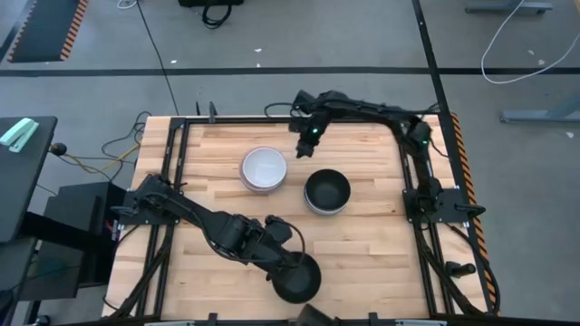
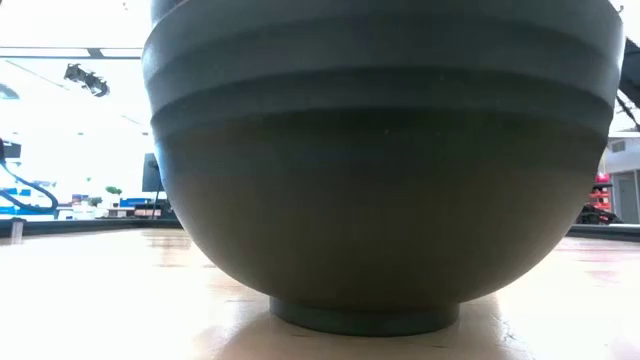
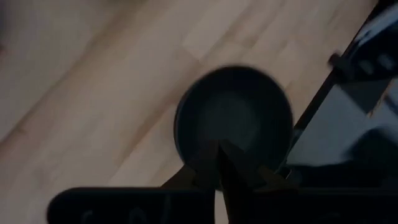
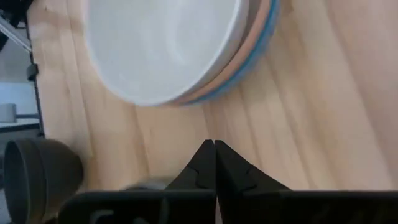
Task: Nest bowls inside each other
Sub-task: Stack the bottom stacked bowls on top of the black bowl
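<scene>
Left gripper has its jaws above a black bowl at the worktop's front edge. Next, I judge: lift it over the dark stack mid-worktop, white stack alongside. Right gripper moves behind, jaws closed, empty.

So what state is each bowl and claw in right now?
White stack: white bowl on top, nested over pink-orange and blue rims, upright.
Dark stack: upright on the table, untouched.
Black bowl: upright near the table's front edge.
Left gripper: above the black bowl, nearly shut.
Right gripper: shut, empty.
</scene>
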You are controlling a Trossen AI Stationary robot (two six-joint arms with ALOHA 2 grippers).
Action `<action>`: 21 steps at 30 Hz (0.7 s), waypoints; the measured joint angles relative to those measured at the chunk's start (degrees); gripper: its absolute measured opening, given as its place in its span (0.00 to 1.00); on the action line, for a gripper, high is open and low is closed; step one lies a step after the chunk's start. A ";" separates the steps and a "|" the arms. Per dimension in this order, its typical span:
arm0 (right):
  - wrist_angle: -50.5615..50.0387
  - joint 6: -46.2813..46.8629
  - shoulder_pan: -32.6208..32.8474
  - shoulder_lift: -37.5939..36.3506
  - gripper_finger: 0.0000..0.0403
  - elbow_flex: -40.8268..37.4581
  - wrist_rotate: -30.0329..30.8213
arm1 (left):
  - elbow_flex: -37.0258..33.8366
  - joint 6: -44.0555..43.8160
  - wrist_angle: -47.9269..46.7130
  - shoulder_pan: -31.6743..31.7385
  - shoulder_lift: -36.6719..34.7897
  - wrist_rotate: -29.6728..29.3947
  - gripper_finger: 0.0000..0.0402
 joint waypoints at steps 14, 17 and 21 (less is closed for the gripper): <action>-13.14 -6.11 3.08 -25.68 0.09 0.01 10.03 | 0.00 3.47 -0.48 2.85 6.55 12.46 0.12; -13.72 -5.79 3.85 -29.87 0.11 0.00 12.08 | -0.04 5.88 -0.68 4.03 7.54 14.68 0.14; -14.76 -4.46 4.49 -33.87 0.13 0.00 14.37 | 0.00 8.45 -0.71 5.94 8.13 14.77 0.17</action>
